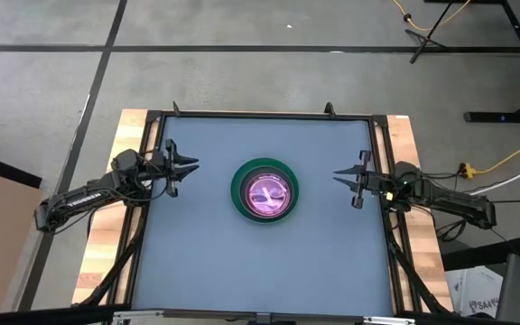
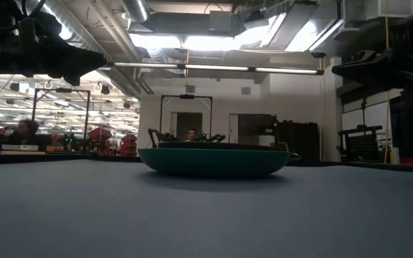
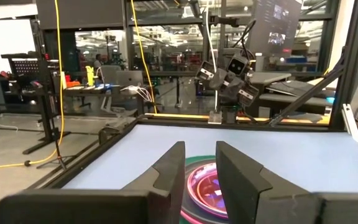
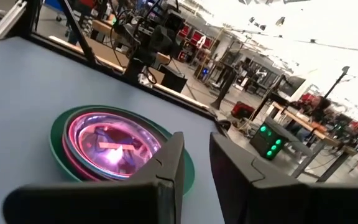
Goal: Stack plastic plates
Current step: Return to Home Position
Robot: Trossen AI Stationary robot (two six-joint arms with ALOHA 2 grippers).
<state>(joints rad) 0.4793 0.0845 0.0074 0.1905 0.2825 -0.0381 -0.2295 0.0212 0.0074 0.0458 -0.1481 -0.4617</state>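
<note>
The plastic plates (image 1: 264, 190) stand as one stack at the middle of the table: a large dark green plate (image 2: 214, 162) at the bottom rests on the blue-grey mat, with pink and translucent plates (image 4: 107, 145) nested inside it. My left gripper (image 1: 190, 166) hovers by the table's left edge, pointing level toward the stack, fingers (image 3: 169, 168) a little apart and empty. My right gripper (image 1: 339, 174) hovers by the right edge, pointing level toward the stack, its fingers (image 4: 169, 158) also slightly apart and empty.
A black frame (image 1: 260, 115) rims the mat (image 1: 197, 262), with wooden table edges (image 1: 106, 244) outside it. Bare mat lies all around the stack. Beyond the table are workbenches, stands and cables; people sit far off in the room (image 2: 26, 132).
</note>
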